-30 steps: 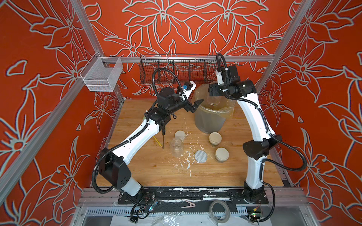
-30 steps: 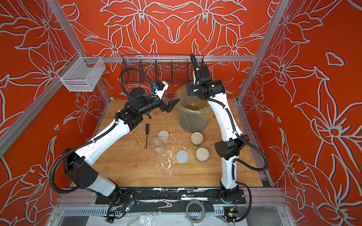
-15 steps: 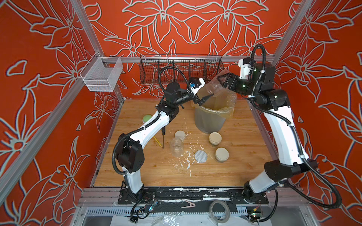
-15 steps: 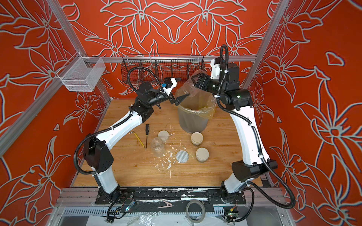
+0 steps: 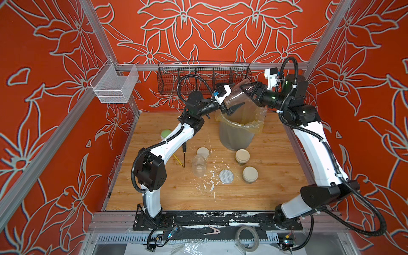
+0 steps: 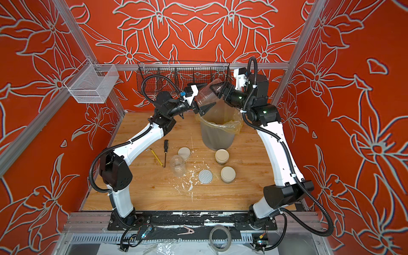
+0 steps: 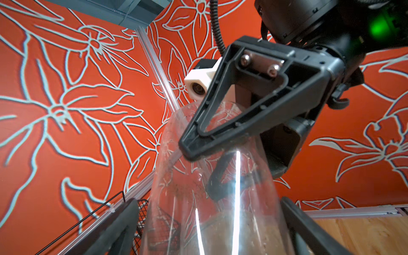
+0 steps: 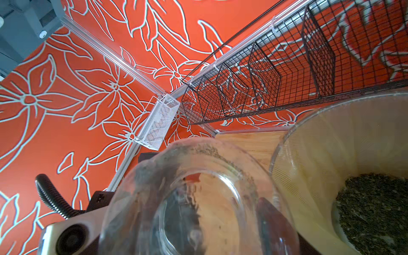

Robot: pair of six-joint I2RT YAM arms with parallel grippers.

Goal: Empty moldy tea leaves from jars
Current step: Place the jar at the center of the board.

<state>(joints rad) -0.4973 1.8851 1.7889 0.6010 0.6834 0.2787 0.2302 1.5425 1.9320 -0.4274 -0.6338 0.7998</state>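
The right pincer is clamping a jar by its base, tilting it above the bin, where moldy tea leaves are lying. The left pincer is gaping wide astride the jar, not visibly gripping it; a second ago it was hanging beside the bin. Emptying looks nearly done; next, likely shaking loose the clinging dust, then opening the lidded jars in front of the bin.

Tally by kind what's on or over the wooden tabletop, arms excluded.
Jars: 4 (one tipped in the air, one open, two lidded)
Loose lids: 2
Bin: 1
Screwdriver: 1
Yellow hex key: 1
Green disc: 1
Total: 10
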